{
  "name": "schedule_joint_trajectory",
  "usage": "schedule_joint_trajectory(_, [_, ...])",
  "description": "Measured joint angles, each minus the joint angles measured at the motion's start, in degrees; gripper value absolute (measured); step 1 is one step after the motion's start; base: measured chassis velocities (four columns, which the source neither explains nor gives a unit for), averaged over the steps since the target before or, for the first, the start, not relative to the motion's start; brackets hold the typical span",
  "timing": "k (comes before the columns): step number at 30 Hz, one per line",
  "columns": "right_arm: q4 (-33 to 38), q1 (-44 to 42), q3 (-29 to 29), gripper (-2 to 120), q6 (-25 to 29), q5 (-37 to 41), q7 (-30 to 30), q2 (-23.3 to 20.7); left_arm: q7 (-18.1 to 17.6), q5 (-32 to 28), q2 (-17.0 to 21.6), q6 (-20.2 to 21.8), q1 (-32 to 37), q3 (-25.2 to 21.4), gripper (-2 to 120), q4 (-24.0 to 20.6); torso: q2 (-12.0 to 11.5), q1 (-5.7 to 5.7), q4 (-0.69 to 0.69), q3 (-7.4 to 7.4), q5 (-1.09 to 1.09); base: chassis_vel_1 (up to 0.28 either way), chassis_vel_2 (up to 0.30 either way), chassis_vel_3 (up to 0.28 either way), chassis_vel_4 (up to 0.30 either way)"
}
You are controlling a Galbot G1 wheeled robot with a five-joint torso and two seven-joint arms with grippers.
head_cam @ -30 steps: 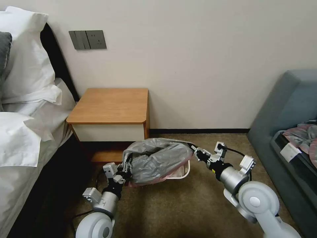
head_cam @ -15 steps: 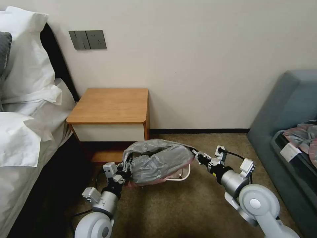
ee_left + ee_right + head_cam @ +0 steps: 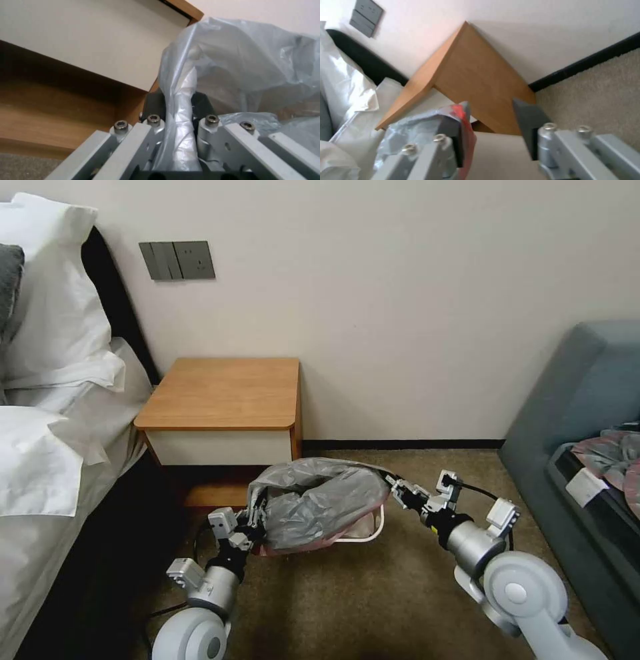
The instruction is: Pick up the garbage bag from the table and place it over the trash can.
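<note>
The garbage bag (image 3: pixel 319 503), wrinkly grey plastic with a pink edge, lies draped over the cream trash can (image 3: pixel 377 527) on the carpet in front of the table (image 3: pixel 223 393). My left gripper (image 3: pixel 257 519) is at the bag's left side. In the left wrist view that gripper (image 3: pixel 176 100) is shut on the can's rim through the bag (image 3: pixel 233 62). My right gripper (image 3: pixel 393 488) is at the bag's right edge. Its fingers (image 3: pixel 528 122) stand apart, open, and the bag's pink edge (image 3: pixel 463 117) hangs against one of them. Most of the can is hidden under the bag.
A bed with white pillows (image 3: pixel 47 347) runs along the left. A grey sofa (image 3: pixel 587 400) stands on the right and carries a grey-and-pink plastic heap with a white label (image 3: pixel 610 453). Bare carpet (image 3: pixel 360 600) lies in front of the can.
My right gripper has opened beside the bag's right edge. The left gripper has kept its hold and place.
</note>
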Motion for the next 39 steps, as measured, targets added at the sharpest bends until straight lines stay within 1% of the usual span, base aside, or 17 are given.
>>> schedule_joint_trajectory(1, [0.54, -0.46, 0.21, 44, 0.05, -0.10, -0.02, 0.09, 0.00, 0.05, 0.02, -0.03, -0.04, -0.03, 6, 0.10, 0.00, 0.00, 0.00, 0.00, -0.01, 0.000, 0.000, 0.000, 0.000])
schedule_joint_trajectory(2, [0.54, -0.46, 0.21, 44, 0.05, -0.10, -0.02, 0.09, 0.00, 0.05, 0.02, -0.03, -0.04, -0.03, 6, 0.10, 0.00, 0.00, 0.00, 0.00, -0.01, 0.000, 0.000, 0.000, 0.000])
schedule_joint_trajectory(3, [1.34, -0.99, 0.45, 51, 0.08, -0.13, -0.03, 0.22, 0.00, 0.08, 0.03, -0.07, -0.10, -0.06, 6, 0.24, 0.00, 0.00, 0.00, 0.00, 0.00, 0.000, 0.000, 0.000, 0.000])
schedule_joint_trajectory(4, [1.34, -0.99, 0.45, 51, 0.08, -0.13, -0.03, 0.22, 0.00, 0.08, 0.03, -0.07, -0.10, -0.06, 6, 0.24, 0.00, 0.00, 0.00, 0.00, 0.00, 0.000, 0.000, 0.000, 0.000])
schedule_joint_trajectory(5, [2.95, -1.46, 0.71, 63, 0.08, 0.34, -0.04, 0.41, 0.07, 0.11, 0.02, -0.10, -0.20, -0.06, 6, 0.54, 0.00, 0.00, 0.00, 0.00, -0.01, 0.000, 0.000, 0.000, 0.000])
schedule_joint_trajectory(6, [2.95, -1.46, 0.71, 63, 0.08, 0.34, -0.04, 0.41, 0.07, 0.11, 0.02, -0.10, -0.20, -0.06, 6, 0.54, 0.00, 0.00, 0.00, 0.00, -0.01, 0.000, 0.000, 0.000, 0.000])
schedule_joint_trajectory(8, [3.28, -1.39, 0.72, 70, 0.08, 0.87, -0.04, 0.41, 0.11, 0.11, 0.02, -0.11, -0.24, 0.00, 6, 0.61, 0.00, 0.00, 0.00, 0.00, 0.00, 0.000, 0.000, 0.000, 0.000])
schedule_joint_trajectory(11, [4.74, -1.85, 0.99, 85, -0.03, 1.69, 0.33, 0.27, 0.11, 0.11, 0.02, -0.13, -0.28, -0.03, 6, 0.64, 0.00, 0.00, 0.00, 0.00, 0.00, 0.000, 0.000, 0.000, 0.000])
schedule_joint_trajectory(12, [4.74, -1.85, 0.99, 85, -0.03, 1.69, 0.33, 0.27, 0.11, 0.11, 0.02, -0.13, -0.28, -0.03, 6, 0.64, 0.00, 0.00, 0.00, 0.00, 0.00, 0.000, 0.000, 0.000, 0.000])
schedule_joint_trajectory(14, [6.77, -2.92, 1.51, 97, -0.13, 2.06, 1.29, 0.27, -0.03, 0.04, 0.06, -0.15, -0.31, -0.46, 6, 0.62, 0.00, 0.00, 0.00, 0.00, 0.00, 0.000, 0.000, 0.000, 0.000])
schedule_joint_trajectory(19, [10.89, -4.17, 1.73, 100, -0.13, 3.91, 4.34, 0.38, -0.86, -0.05, -0.08, -0.17, -0.31, -1.21, 6, 0.26, 0.00, 0.00, 0.00, 0.00, 0.00, 0.000, 0.000, 0.000, 0.000])
schedule_joint_trajectory(22, [15.68, -5.28, 0.36, 100, 0.01, 8.76, 9.47, 0.33, -2.02, -0.06, -0.24, -0.17, -0.52, -1.66, 6, -0.01, 0.00, 0.00, 0.00, -0.01, -0.01, 0.000, 0.000, 0.000, 0.000])
schedule_joint_trajectory(23, [15.68, -5.28, 0.36, 100, 0.01, 8.76, 9.47, 0.33, -2.02, -0.06, -0.24, -0.17, -0.52, -1.66, 6, -0.01, 0.00, 0.00, 0.00, -0.01, -0.01, 0.000, 0.000, 0.000, 0.000])
schedule_joint_trajectory(26, [16.69, -5.95, -1.86, 100, -0.03, 18.23, 16.96, -0.20, -2.89, 0.03, -0.22, -0.14, -0.81, -1.74, 6, -0.19, 0.00, 0.00, 0.00, 0.00, 0.00, 0.000, 0.000, 0.000, 0.000])
schedule_joint_trajectory(27, [16.69, -5.95, -1.86, 100, -0.03, 18.23, 16.96, -0.20, -2.89, 0.03, -0.22, -0.14, -0.81, -1.74, 6, -0.19, 0.00, 0.00, 0.00, 0.00, 0.00, 0.000, 0.000, 0.000, 0.000])
schedule_joint_trajectory(30, [16.71, -5.61, -3.76, 100, -0.34, 25.75, 21.81, -0.58, -3.53, 0.28, -0.20, 0.02, -1.00, -1.63, 6, -0.67, 0.00, 0.00, 0.00, 0.00, 0.00, 0.000, 0.000, 0.000, 0.000])
schedule_joint_trajectory(39, [16.63, -3.69, -5.82, 100, -0.40, 31.42, 24.08, 0.60, -3.65, 2.91, -0.04, -0.13, -0.65, -1.57, 6, -2.10, 0.00, 0.00, 0.00, 0.00, 0.00, 0.000, 0.000, 0.000, 0.000])
